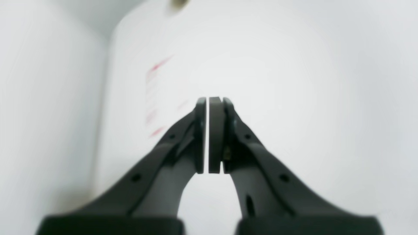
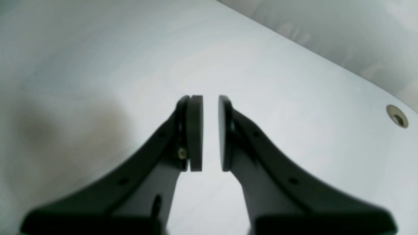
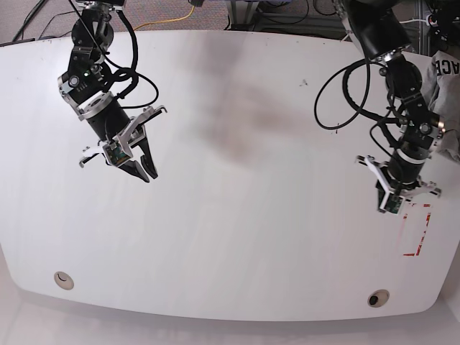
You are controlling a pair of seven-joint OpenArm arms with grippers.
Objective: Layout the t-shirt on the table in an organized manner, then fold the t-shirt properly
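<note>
My left fingers (image 1: 208, 135) are pressed closed on nothing, and my right fingers (image 2: 210, 133) stand slightly apart, also empty, both hovering over the bare tabletop (image 3: 237, 215). The t-shirt (image 3: 444, 90) lies bunched at the tabletop's edge, beside my left arm, not yet spread.

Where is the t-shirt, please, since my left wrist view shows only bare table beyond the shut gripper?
Observer: The t-shirt lies bunched at the table's edge beside the left arm, cut off by the base view's right border.
Operator: Is the right gripper holding anything?
Observer: No, the right gripper is empty, jaws slightly apart, over bare table.
Operator: Any landmark near it?
Observer: A round hole shows at the right of its wrist view.
</note>
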